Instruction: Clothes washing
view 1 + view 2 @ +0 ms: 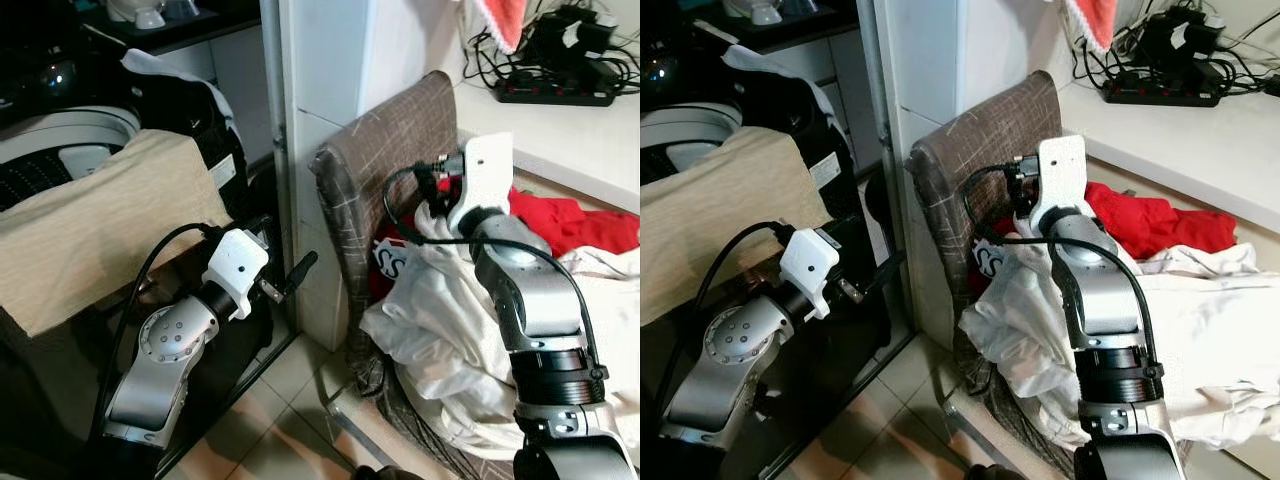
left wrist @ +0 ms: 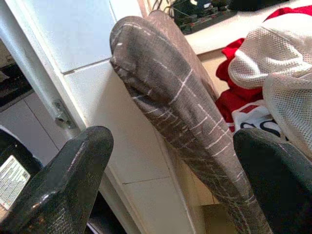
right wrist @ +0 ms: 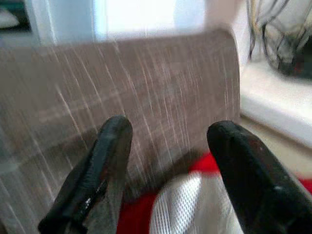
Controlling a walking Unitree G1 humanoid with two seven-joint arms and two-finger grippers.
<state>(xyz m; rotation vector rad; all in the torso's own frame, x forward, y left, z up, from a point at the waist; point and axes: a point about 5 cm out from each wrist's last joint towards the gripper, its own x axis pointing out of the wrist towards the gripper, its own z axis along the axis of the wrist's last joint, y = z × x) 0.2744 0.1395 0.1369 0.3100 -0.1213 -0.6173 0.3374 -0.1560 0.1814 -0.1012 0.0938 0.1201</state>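
A brown fabric-covered chair stands by a white wall, heaped with white mesh clothes (image 1: 440, 320) and a red garment (image 1: 570, 220). My right gripper (image 1: 432, 185) hovers over the heap near the chair's backrest. In the right wrist view it (image 3: 170, 127) is open, with white mesh (image 3: 185, 209) and red cloth below its fingers and nothing between them. My left gripper (image 1: 290, 278) is low, left of the chair, and points at its corner; it (image 2: 175, 139) is open and empty. At far left is the washing machine (image 1: 60, 140), draped with a beige cloth (image 1: 100, 220).
A white pillar (image 1: 320, 100) stands between the machine and the chair. A black power strip (image 1: 555, 95) with tangled cables lies on the white ledge behind the chair. Tiled floor (image 1: 290, 410) shows between my arms. A white label is on the machine's right side.
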